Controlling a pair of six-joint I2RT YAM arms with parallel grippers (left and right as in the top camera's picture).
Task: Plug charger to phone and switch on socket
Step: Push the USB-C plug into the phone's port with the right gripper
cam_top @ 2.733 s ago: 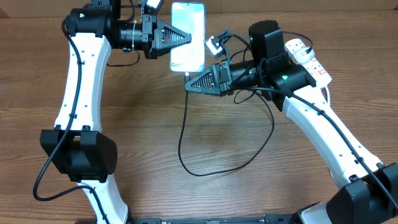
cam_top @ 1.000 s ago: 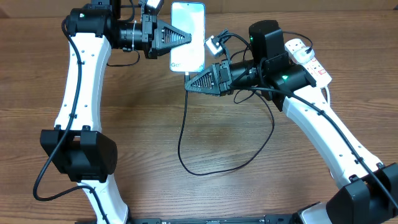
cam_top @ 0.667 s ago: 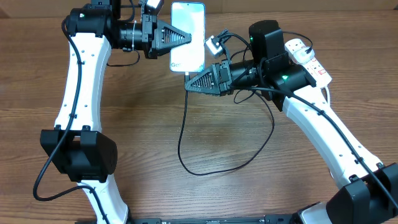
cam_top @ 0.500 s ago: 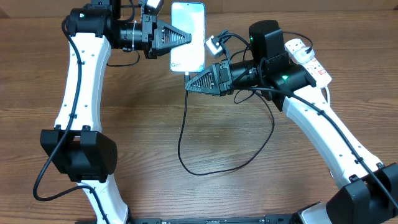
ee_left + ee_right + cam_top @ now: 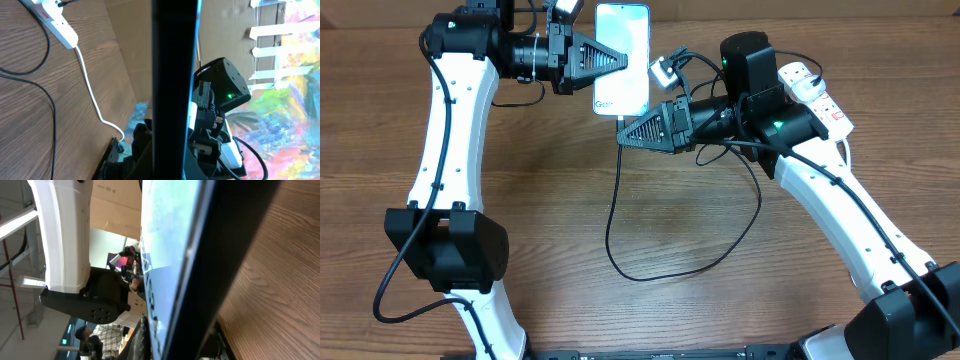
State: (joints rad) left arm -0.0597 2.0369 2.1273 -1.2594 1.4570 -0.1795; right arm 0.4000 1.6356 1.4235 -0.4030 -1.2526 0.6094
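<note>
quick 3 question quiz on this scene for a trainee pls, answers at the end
1. True or false: the phone has a dark screen.
2. Where on the table is the socket? A) near front left B) far right C) under the phone
3. Which gripper sits at the phone's bottom edge, by the cable?
Key: 1 false, it is lit; 2 B; 3 the right gripper.

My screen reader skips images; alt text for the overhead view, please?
Two white robot arms meet at a lit phone held above a wooden table: left gripper shut on its edge, right gripper shut by the charger cable at its bottom end.
</note>
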